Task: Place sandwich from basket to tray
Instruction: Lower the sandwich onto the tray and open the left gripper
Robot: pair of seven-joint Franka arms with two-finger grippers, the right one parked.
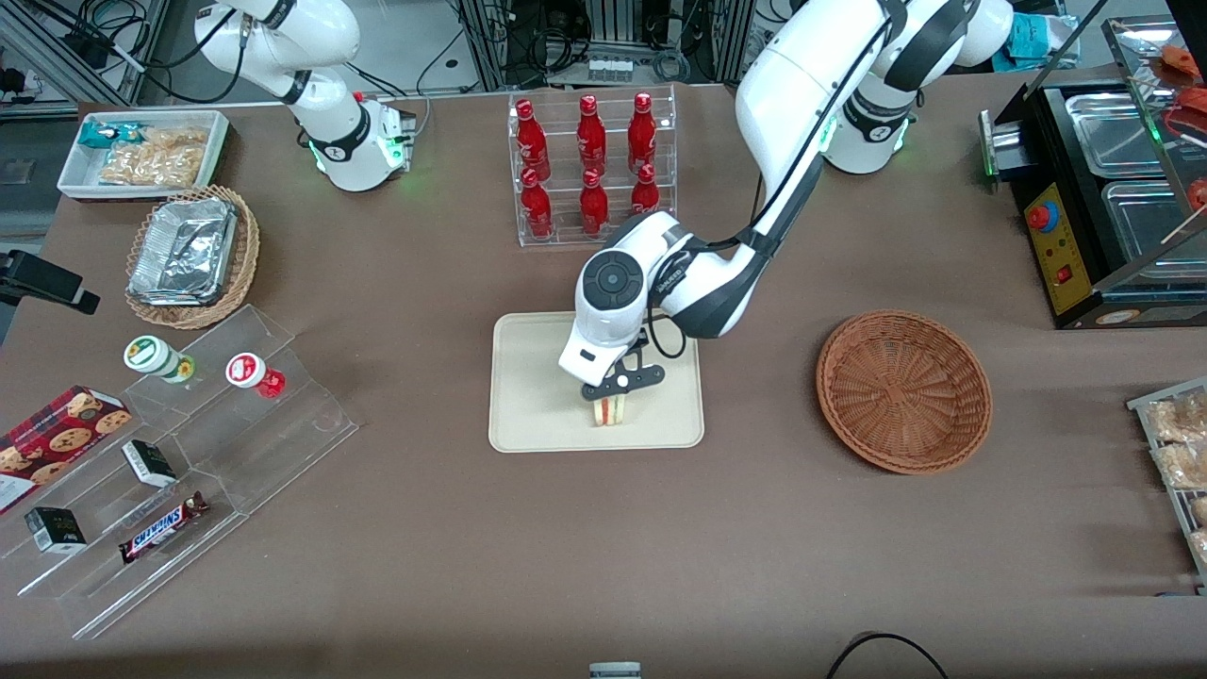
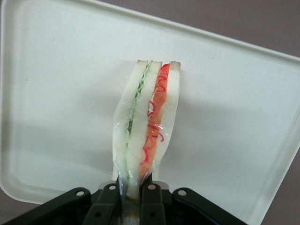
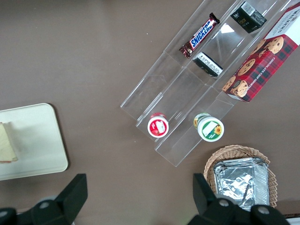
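My left gripper (image 1: 613, 394) is over the cream-beige tray (image 1: 533, 415), shut on the sandwich (image 1: 611, 411). The sandwich is a plastic-wrapped white-bread wedge with red and green filling; it sits upright at the tray's nearer part, its lower edge at or just above the tray surface. In the left wrist view the fingers (image 2: 108, 206) pinch the sandwich (image 2: 147, 122) by its narrow end, over the tray (image 2: 56, 93). The reddish-brown wicker basket (image 1: 903, 389) stands empty, toward the working arm's end of the table. The sandwich edge also shows in the right wrist view (image 3: 6, 143).
A clear rack of red bottles (image 1: 589, 168) stands farther from the camera than the tray. A clear stepped display (image 1: 179, 462) with snacks, a tan basket with foil containers (image 1: 189, 255) and a white snack bin (image 1: 141, 151) lie toward the parked arm's end. A black appliance (image 1: 1103, 189) stands at the working arm's end.
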